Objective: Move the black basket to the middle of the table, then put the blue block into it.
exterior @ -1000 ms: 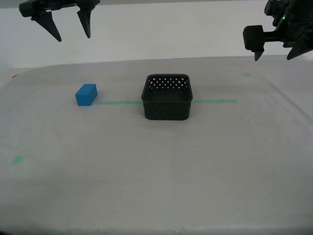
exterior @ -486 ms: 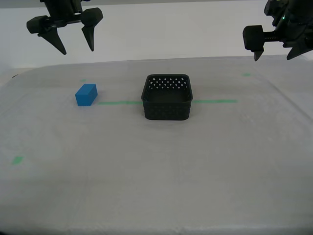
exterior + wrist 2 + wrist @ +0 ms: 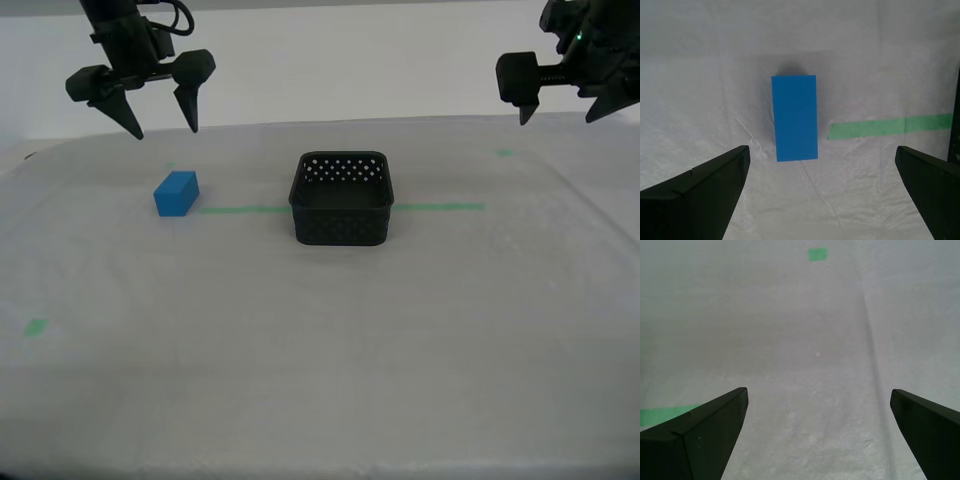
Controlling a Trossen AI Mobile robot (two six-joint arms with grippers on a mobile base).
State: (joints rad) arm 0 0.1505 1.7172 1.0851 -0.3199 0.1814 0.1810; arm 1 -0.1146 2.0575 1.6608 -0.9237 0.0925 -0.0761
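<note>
Second gripper above the block, fingers spread; nothing held yet.

My second gripper [image 3: 160, 125] has its fingers [image 3: 705, 192] spread wide and empty, high above the blue block [image 3: 177, 193]; my first gripper [image 3: 560, 105], also spread, hangs idle at two o'clock of the black basket [image 3: 341, 198]; the basket sits mid-table [image 3: 320, 380] on the green tape line [image 3: 440, 207], block at its nine o'clock, well apart; risk: an off-centre descent could let one finger clip the block's top and skid it away.
</note>
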